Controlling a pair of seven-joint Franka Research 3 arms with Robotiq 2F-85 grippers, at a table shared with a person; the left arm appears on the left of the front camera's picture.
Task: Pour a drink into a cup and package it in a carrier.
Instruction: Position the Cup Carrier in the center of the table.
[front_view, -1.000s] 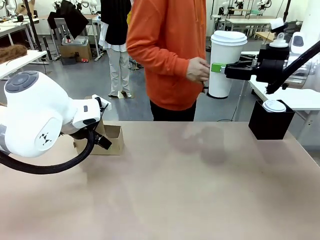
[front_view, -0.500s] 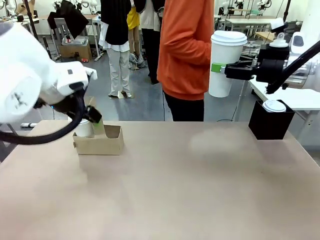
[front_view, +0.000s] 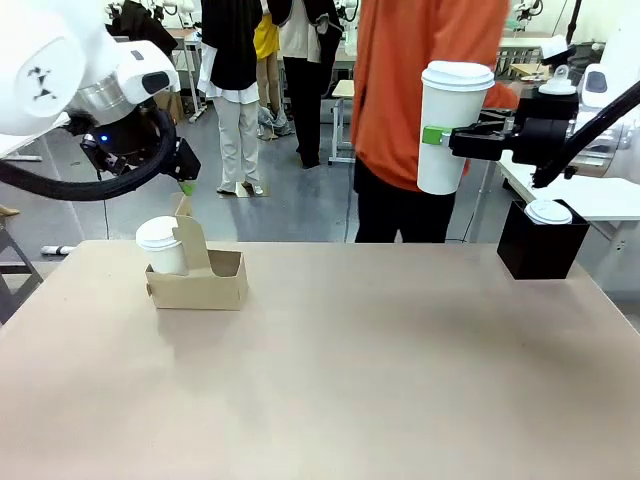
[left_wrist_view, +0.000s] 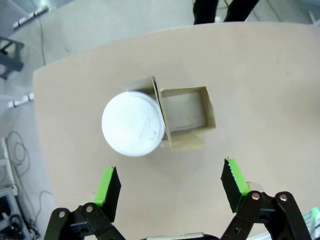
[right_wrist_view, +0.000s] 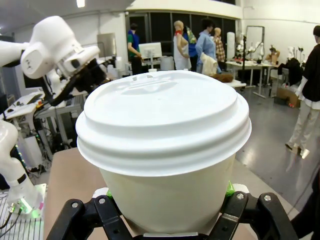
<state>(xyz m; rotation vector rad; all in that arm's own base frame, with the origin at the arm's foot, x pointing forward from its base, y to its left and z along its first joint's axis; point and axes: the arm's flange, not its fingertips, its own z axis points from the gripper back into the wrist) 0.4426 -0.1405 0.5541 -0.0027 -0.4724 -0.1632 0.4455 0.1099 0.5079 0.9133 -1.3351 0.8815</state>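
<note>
Tan table (front_view: 400, 380), cup (front_view: 447, 100) upright, in right claw (front_view: 438, 136)

Desk (front_view: 380, 380) — middle and near half open, passable from either side. Far left: carrier (front_view: 215, 290); one slot blocked by a short lidded cup (front_view: 160, 245), the other slot (left_wrist_view: 186, 111) open from above, handle panel (front_view: 190, 238) between. Far right: black box (front_view: 540, 252); higher up, right gripper (front_view: 440, 135) clasping the tall cup (front_view: 450, 100). Far edge — person (front_view: 420, 90).
</note>
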